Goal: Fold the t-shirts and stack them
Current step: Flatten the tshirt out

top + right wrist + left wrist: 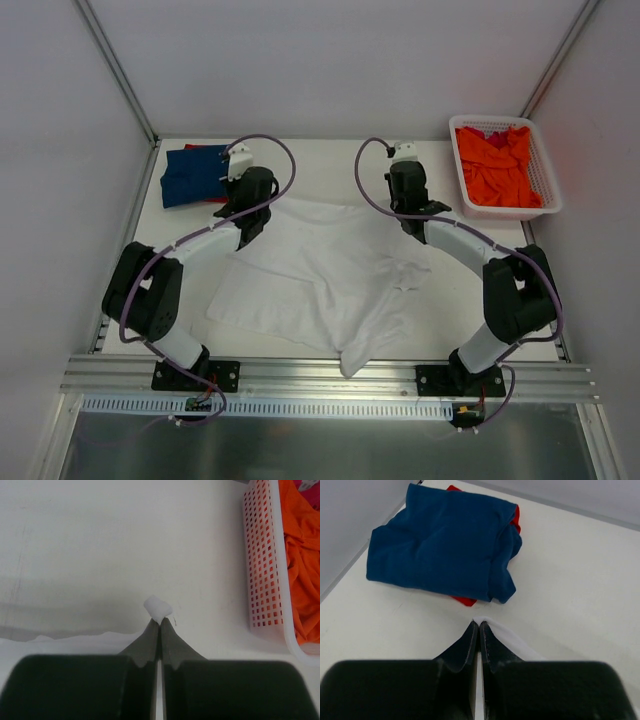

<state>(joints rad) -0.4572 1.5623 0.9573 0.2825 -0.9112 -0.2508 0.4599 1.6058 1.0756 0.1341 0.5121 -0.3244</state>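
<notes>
White t-shirt (320, 275): lying open and rumpled across the middle of the table (330, 165), one fold trailing toward the near edge.

Left gripper (479, 625): fingers pressing together on the shirt's far-left corner.

Right gripper (160, 621): fingers pinching a small nub of its far-right corner.

Dark blue t-shirt (195, 172): sitting folded on the red t-shirt (465, 600) at the far-left corner.

Orange t-shirt (497, 165): waiting in the basket (262, 570) at the far-right corner.

Handling note, as judged: both corners should be rising level and together, with the far hem pulled taut before it is drawn toward the far edge and laid flat, or the fold is likely to come out skewed.

Arms: both are reaching toward the far edge, elbows bowing outward and wrists tipping down.
</notes>
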